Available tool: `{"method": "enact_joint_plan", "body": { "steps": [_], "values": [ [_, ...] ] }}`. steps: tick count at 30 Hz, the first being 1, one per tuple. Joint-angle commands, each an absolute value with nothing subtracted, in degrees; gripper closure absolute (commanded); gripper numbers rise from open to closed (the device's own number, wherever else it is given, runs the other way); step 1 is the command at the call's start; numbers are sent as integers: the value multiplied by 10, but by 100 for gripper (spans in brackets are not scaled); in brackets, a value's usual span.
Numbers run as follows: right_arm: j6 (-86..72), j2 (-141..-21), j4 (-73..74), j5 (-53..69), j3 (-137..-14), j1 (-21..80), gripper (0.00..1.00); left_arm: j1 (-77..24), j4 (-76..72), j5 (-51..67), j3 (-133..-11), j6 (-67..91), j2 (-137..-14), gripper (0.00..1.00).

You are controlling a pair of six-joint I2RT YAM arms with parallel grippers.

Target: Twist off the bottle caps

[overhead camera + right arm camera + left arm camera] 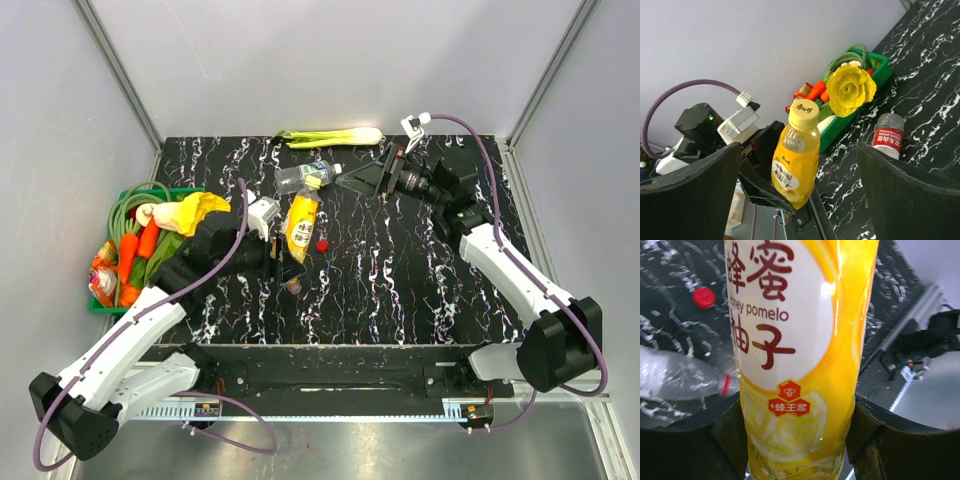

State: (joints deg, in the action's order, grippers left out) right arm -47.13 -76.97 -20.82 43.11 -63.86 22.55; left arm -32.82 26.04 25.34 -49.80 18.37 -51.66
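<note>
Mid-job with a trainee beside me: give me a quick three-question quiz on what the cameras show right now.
1. True or false: the yellow cap sits on the juice bottle.
2. Which gripper holds the juice bottle? A) left B) right C) neither
3. Fill in: the loose cap lying on the table beside the juice bottle is ____.
Key: 1 true. 2 A: the left gripper is shut on it, and the right gripper stands open. 3 red.

The left gripper (285, 258) has its jaws clamped on the juice bottle (303, 215) (arm stretched forward and inward), while the right gripper (355, 180), farther out, spreads its jaws wide.
</note>
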Motion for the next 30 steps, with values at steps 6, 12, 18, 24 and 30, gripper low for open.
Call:
{"method": "enact_joint_plan", "body": {
  "steps": [6,12,18,24,30],
  "values": [
    [-446,-763,-154,403,-670,226,0,-408,368,-23,-575,151,-525,62],
    [-452,-776,-137,402,-687,231,0,-504,409,-178,-613,148,-570,63],
    [-444,-790,-120,396,-707,252,0,-562,428,-285,-643,163,-606,65],
    [-451,-814,-98,375,-719,272,0,-591,423,-321,-663,171,-621,66],
    [-482,-828,-122,375,-720,275,3,-606,424,-327,-666,168,-634,66]
  ]
}}
